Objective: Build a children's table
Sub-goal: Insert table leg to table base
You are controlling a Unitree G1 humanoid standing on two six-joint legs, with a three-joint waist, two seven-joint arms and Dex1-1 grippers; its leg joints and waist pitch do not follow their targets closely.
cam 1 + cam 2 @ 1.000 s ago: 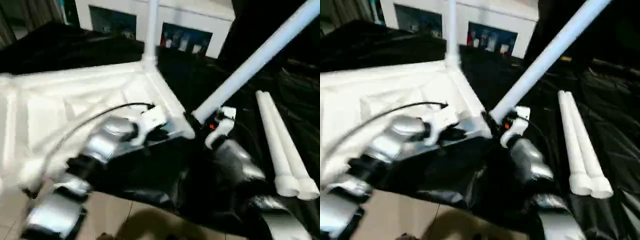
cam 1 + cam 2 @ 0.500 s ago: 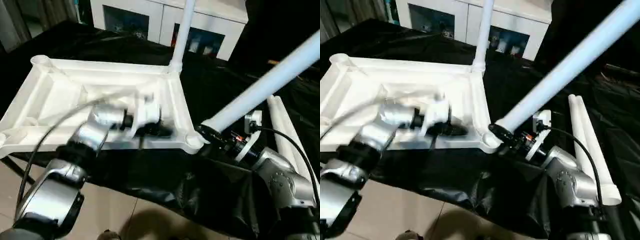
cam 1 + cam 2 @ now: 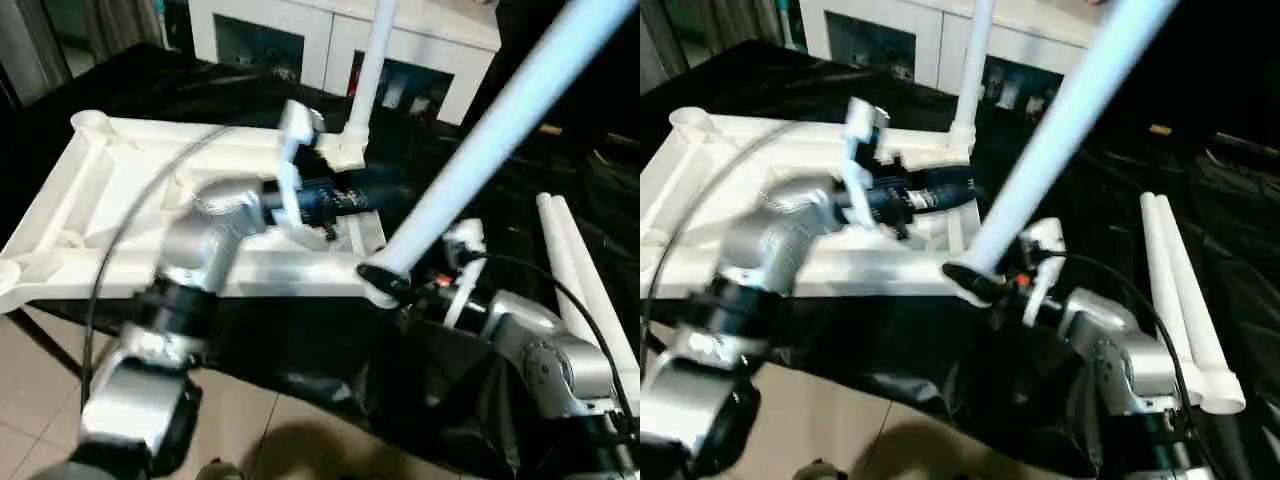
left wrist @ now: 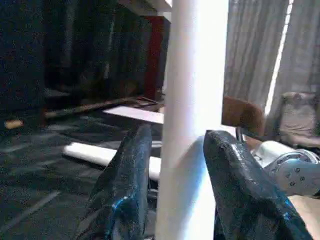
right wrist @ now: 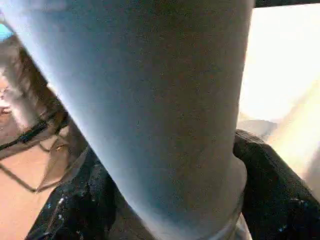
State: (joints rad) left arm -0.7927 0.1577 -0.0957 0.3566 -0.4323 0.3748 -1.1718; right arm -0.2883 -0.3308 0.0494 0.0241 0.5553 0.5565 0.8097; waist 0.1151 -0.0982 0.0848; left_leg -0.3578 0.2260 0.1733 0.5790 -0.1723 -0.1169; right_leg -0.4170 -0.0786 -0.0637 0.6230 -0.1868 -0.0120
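Black fingers of the right gripper (image 3: 385,281) are clamped around the thick end of a white leg (image 3: 480,135), low and right of centre in the head view, right at the near corner socket of the table top (image 3: 80,215). A second ago that leg leaned well over to the right; now it stands steeper, its top running out through the upper edge of the frame. I'd judge it is being tipped upright to seat in the socket, though the gripper covers the joint, so whether the end has entered is impossible to tell.

The left gripper (image 4: 172,165) has lifted off the top's ribbed underside, where it lay half a second ago, and reached across toward the leg that the right gripper holds. In its wrist view the two fingers (image 4: 125,185) bracket that tube; they are still opening and do not hold it yet. It looks set to take a steadying hold.

The top lies upside down on the black-draped counter (image 3: 560,160), filling the left half of the frame. Two spare legs (image 3: 585,290) lie side by side at the right, their near ends hidden behind the right forearm. A white cabinet (image 3: 300,40) sits along the upper edge.
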